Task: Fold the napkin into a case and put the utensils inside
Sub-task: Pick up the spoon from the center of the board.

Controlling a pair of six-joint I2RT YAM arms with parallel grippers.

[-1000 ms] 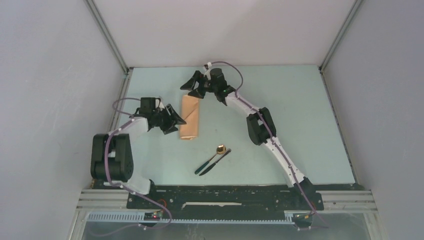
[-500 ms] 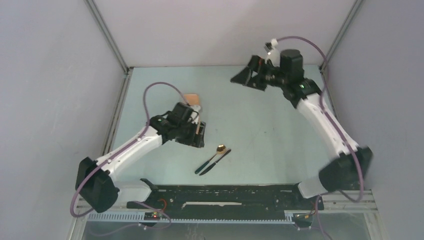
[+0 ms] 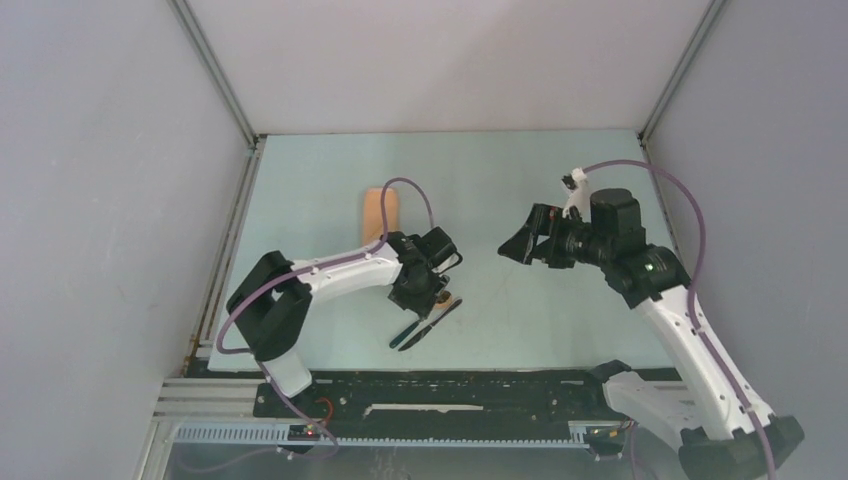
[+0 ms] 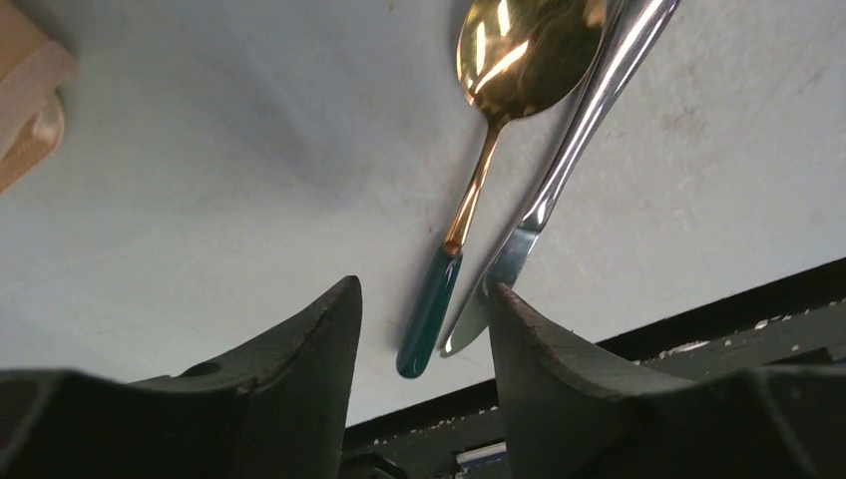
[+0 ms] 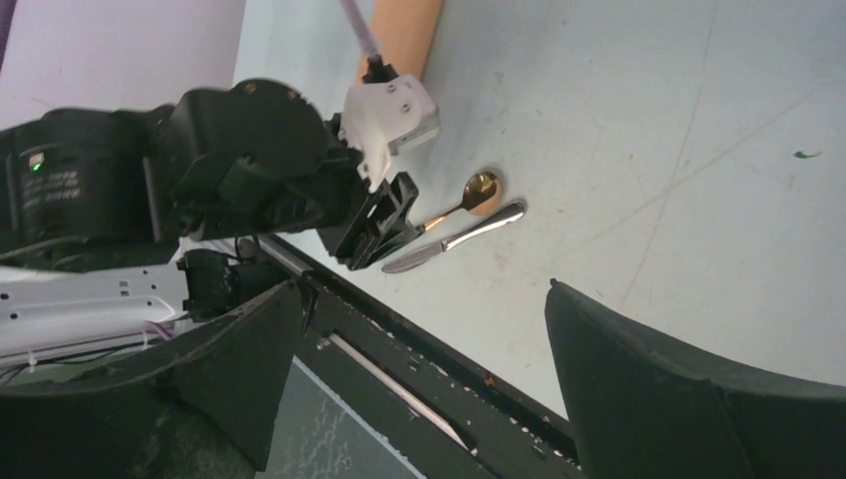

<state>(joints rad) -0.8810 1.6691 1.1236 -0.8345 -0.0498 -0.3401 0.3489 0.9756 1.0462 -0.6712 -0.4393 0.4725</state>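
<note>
The left gripper (image 4: 422,289) hovered, jaws apart and empty, over the spoon (image 4: 477,190) and knife (image 4: 571,148) by the table's (image 3: 600,170) near edge; the right gripper (image 5: 427,291) gaped wide, empty.

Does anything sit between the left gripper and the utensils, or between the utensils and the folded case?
Nothing visible does. The left gripper has its open fingers framing the near ends of the spoon and knife, with nothing in between. Toward the case the table is bare; only the left arm itself reaches over that stretch.
</note>
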